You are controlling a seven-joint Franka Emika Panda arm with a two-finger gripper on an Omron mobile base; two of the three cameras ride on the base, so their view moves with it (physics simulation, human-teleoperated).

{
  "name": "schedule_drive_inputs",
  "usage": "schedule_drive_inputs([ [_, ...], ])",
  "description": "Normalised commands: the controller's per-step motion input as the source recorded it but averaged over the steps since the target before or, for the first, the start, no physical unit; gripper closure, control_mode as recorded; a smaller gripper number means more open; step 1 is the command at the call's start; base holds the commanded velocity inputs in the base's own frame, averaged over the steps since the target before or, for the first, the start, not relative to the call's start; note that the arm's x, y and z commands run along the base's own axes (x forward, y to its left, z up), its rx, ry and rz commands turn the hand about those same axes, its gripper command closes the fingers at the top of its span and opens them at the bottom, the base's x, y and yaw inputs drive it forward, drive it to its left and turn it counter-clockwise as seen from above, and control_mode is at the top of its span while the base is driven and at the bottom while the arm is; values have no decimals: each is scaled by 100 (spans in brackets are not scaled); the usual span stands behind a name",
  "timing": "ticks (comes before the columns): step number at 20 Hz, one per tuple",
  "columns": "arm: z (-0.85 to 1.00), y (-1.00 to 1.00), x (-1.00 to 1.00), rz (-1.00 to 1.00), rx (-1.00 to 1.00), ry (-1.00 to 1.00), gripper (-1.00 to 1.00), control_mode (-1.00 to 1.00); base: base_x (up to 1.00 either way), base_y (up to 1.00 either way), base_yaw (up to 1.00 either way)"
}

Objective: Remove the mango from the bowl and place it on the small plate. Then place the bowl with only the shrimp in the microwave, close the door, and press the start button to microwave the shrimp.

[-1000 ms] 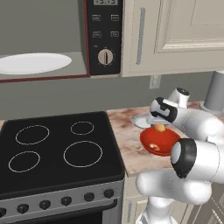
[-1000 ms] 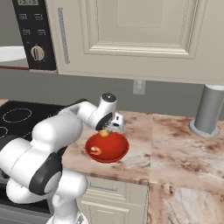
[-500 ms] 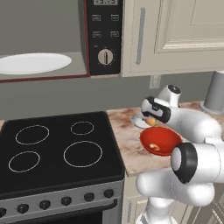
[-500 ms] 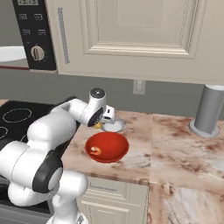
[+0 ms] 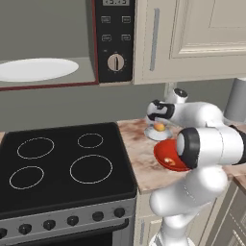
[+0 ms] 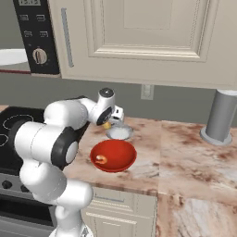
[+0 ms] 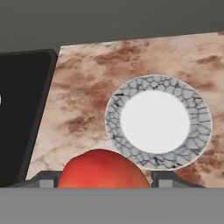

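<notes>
step in hand: carrying the small rounded orange-yellow mango (image 7: 103, 168) to the small round pale grey-white plate (image 7: 158, 121) near the surface's back edge. the hand (image 5: 160, 126) pinches it just above. next: centre over the plate, lower, release.

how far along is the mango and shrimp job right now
Done: the small orange-yellow mango is out of the glossy red bowl, where the pale curled shrimp remains. In hand: the claw holds the mango above the small grey-white plate. Left: release it, load the dark microwave, close, start.
</notes>
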Motion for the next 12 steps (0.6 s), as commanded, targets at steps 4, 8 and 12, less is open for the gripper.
schedule_drive_inputs([
  [4, -36, -44, 27, 0, 0, 3, 100, -100, 0, 0, 0],
  [8, -50, -24, 20, 0, 0, 4, 100, -100, 0, 0, 0],
  [12, -37, -3, 36, 0, 0, 6, 100, -100, 0, 0, 0],
])
